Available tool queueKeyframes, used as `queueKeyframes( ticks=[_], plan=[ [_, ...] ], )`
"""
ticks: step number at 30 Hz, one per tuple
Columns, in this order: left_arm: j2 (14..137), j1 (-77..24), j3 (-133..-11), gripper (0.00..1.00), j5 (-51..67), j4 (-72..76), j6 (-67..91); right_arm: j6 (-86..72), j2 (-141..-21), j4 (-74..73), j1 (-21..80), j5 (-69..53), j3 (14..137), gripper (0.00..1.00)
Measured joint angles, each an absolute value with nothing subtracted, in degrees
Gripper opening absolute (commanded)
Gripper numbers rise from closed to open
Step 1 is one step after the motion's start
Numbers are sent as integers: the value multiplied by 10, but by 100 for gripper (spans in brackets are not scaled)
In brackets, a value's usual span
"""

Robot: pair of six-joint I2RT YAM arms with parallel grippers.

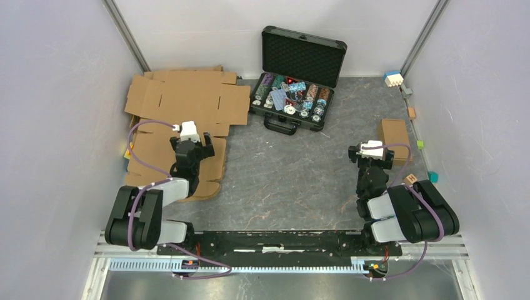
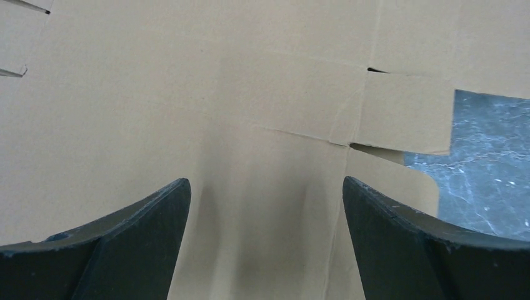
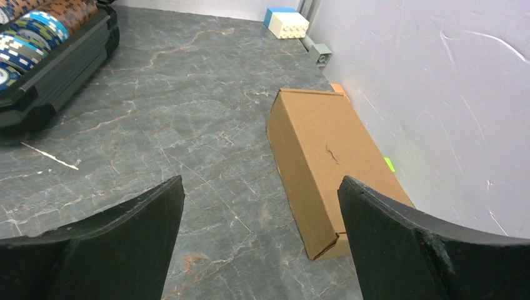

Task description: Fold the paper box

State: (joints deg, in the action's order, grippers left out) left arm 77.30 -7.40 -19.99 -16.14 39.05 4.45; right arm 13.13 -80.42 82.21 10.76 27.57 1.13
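Paper box: a small plain brown cardboard carton (image 1: 394, 132) (image 3: 331, 169) is seen lying flat on the grey marbled table (image 1: 300, 175), just beside the right wall.
Long axis: it is laid along that wall, running away from the arm bases.
Nearer arm: the right gripper (image 1: 372, 151) (image 3: 261, 184) is placed near it, with the carton ahead and to its right.
Right fingers: spread apart, nothing held.
Left gripper (image 1: 192, 145) (image 2: 265, 184): fingers parted and empty over creased, slotted die-cut cardboard sheets (image 1: 181, 97), well apart from the carton.
Surface: matte, sharp-edged board; a short scuff is visible on top.
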Motion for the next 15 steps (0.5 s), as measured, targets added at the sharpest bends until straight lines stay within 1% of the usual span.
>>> queueKeyframes(
  ticks=[4,9,15],
  plan=[
    [715,-74,-185,100,-162,375,53,131,-803,833,108,275,11,98],
    [630,-74,-181,100,-195,361,84,131,-803,836,112,279,11,98],
    [585,-74,-185,100,-252,303,164,131,-803,836,111,282,11,98]
  ],
)
